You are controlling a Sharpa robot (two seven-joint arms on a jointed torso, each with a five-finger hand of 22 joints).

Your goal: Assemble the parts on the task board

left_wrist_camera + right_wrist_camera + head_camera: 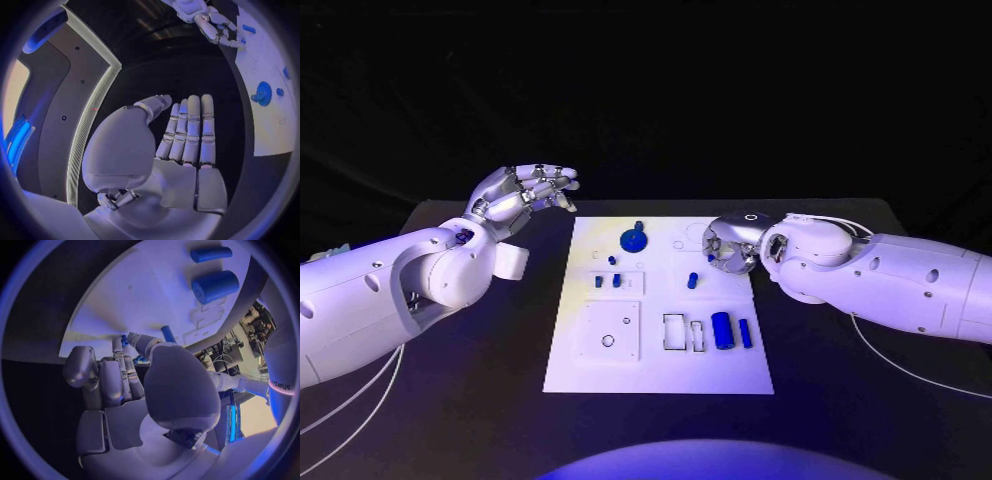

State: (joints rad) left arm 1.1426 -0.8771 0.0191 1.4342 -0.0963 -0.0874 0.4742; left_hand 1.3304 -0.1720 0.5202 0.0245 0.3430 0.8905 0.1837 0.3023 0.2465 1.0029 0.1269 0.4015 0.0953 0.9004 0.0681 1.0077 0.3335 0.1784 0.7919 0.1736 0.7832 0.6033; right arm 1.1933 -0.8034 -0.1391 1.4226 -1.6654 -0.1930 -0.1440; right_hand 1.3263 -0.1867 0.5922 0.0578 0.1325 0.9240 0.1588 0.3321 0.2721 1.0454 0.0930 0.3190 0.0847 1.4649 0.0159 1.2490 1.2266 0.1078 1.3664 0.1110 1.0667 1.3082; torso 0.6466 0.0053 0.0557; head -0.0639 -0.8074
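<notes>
The white board lies in the middle of the black table, with blue parts spread over it. We can read no lettering on the board or parts.

At our right hand, the fingers bend down over the board's far right edge, close to a small blue peg; we cannot tell whether they grip it, or whether they touch the board at all. Near that edge on the side toward us lie a thick blue cylinder and a thin blue rod, just beside each other. A blue disc sits at the far middle.

Our left hand hangs above bare table beside the board's far left corner, fingers straight and side by side, holding nothing. Dark open table runs all round the board.
</notes>
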